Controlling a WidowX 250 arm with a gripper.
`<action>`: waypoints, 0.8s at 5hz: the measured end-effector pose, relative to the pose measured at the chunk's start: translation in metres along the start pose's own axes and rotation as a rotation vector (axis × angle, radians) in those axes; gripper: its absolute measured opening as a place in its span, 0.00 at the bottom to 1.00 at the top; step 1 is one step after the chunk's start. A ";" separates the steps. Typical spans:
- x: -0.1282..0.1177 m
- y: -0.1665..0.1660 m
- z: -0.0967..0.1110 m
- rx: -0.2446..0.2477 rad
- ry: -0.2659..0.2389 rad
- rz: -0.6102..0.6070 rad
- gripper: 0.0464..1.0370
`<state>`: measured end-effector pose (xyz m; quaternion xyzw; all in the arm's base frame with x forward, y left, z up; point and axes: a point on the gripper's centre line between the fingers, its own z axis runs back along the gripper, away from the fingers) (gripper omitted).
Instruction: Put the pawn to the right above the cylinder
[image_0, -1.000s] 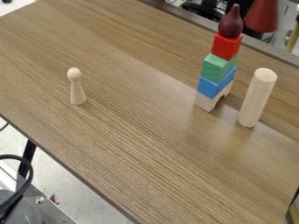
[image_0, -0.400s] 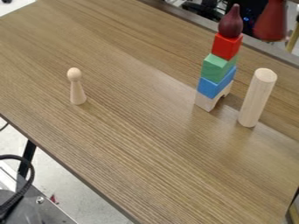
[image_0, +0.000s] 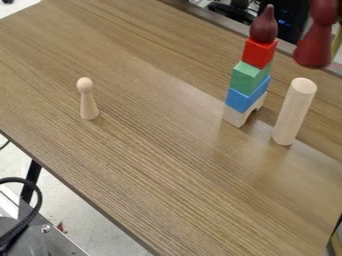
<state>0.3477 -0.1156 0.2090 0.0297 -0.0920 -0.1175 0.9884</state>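
Red pawn hangs nr wooden cyl.

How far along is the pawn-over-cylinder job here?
Done: the red pawn looks picked up, apparently hanging in the air at the upper right. In hand: getting it over the upright cylinder; its base is close to the cylinder's top but apart from it. Left, probably: lining it up, lowering it and letting go.

On the counter, left to right: left pawn, stack, cylinder; right pawn above the cylinder in view.
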 end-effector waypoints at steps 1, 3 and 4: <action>0.000 -0.001 -0.019 0.009 0.019 0.000 0.50; 0.008 0.000 -0.040 0.014 0.029 -0.016 0.50; 0.014 0.002 -0.039 0.013 0.015 -0.014 0.50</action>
